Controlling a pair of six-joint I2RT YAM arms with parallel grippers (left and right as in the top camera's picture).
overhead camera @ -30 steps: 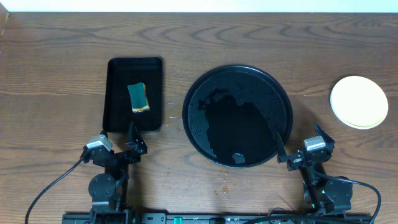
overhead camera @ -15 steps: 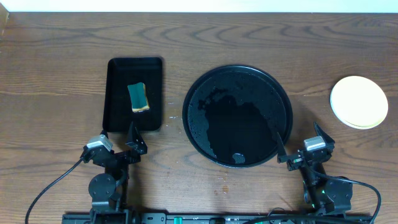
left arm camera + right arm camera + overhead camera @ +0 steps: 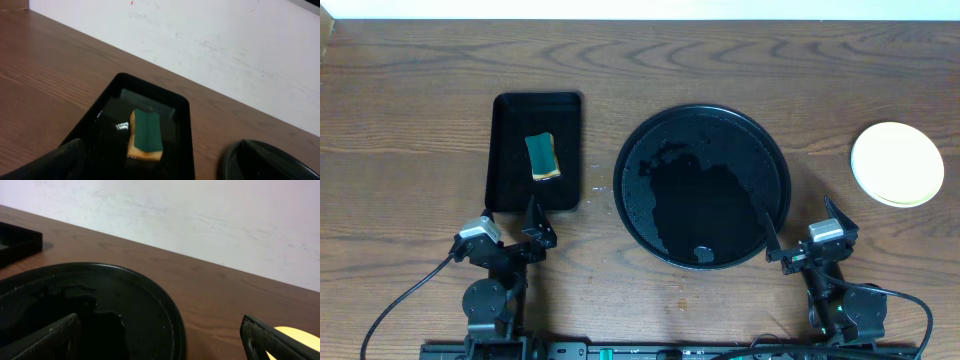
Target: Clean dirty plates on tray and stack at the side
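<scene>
The round black tray (image 3: 720, 130) lies mid-table, wet and glossy, with no plate on it; it also fills the lower left of the right wrist view (image 3: 150, 305). The plates (image 3: 898, 164) sit at the table's right side, and only a pale yellow top face shows; a yellow sliver shows in the right wrist view (image 3: 296, 334). No mint-green plate can be made out. My left gripper (image 3: 510, 238) (image 3: 160, 172) is open and empty just in front of the rectangular tray. My right gripper (image 3: 803, 240) (image 3: 162, 349) is open and empty at the round tray's front right rim.
A smaller rectangular black tray (image 3: 510, 120) (image 3: 182, 112) stands left of the round tray and holds a green and yellow sponge (image 3: 543, 157) (image 3: 145, 132). A white wall runs along the table's far edge.
</scene>
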